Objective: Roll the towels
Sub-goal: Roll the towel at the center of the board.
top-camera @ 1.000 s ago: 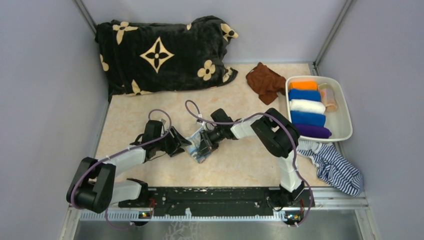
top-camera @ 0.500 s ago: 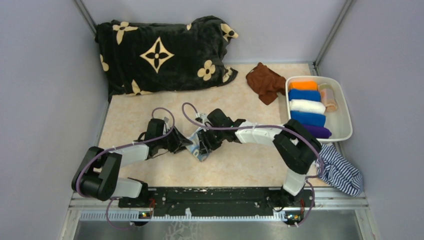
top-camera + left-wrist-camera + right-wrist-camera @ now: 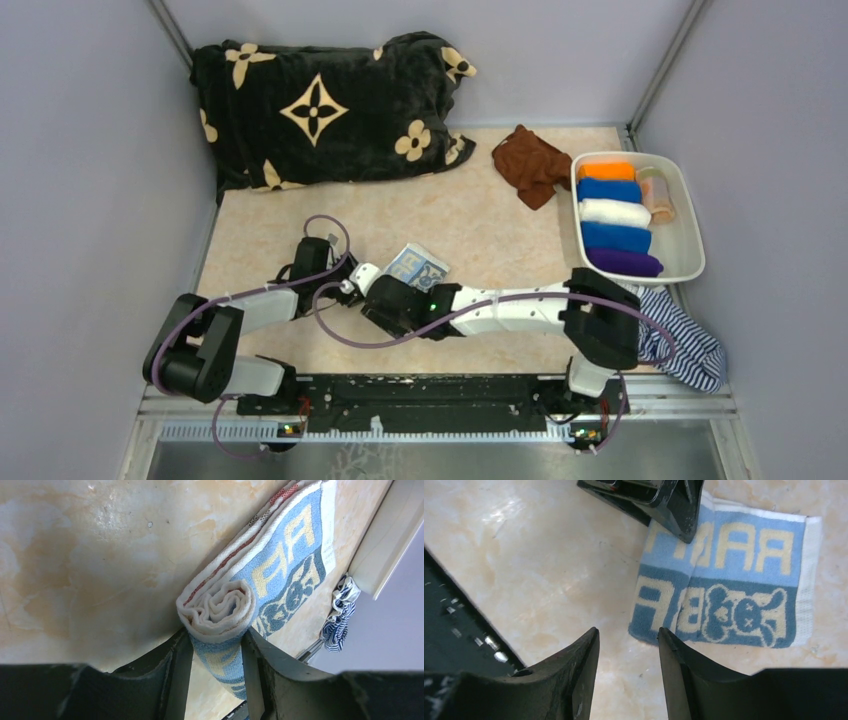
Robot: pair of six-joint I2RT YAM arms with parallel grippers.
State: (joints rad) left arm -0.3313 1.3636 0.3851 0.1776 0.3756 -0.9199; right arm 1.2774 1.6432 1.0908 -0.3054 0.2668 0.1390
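Observation:
A pale blue-white printed towel (image 3: 418, 266) lies on the table, partly rolled. In the left wrist view its rolled end (image 3: 220, 607) sits between my left gripper's (image 3: 216, 640) fingers, which are partly open around it, while the flat printed part (image 3: 295, 555) stretches away. My right gripper (image 3: 628, 632) hovers open over bare table, just off the towel's (image 3: 734, 590) near corner, with nothing between its fingers. From above, both grippers meet near the table's middle: the left gripper (image 3: 340, 282) and the right gripper (image 3: 375, 295). A plain brown towel (image 3: 530, 163) lies crumpled at the back right.
A white tray (image 3: 690, 215) at the right holds several rolled towels, among them orange (image 3: 606, 170) and purple (image 3: 625, 263). A navy-and-white striped cloth (image 3: 675, 340) lies below the tray. A big black blanket with beige flowers (image 3: 320, 105) fills the back left.
My right gripper has opened, let go of the towel and swung toward the near edge, its arm now low across the table. The left gripper closed a little onto the rolled end.

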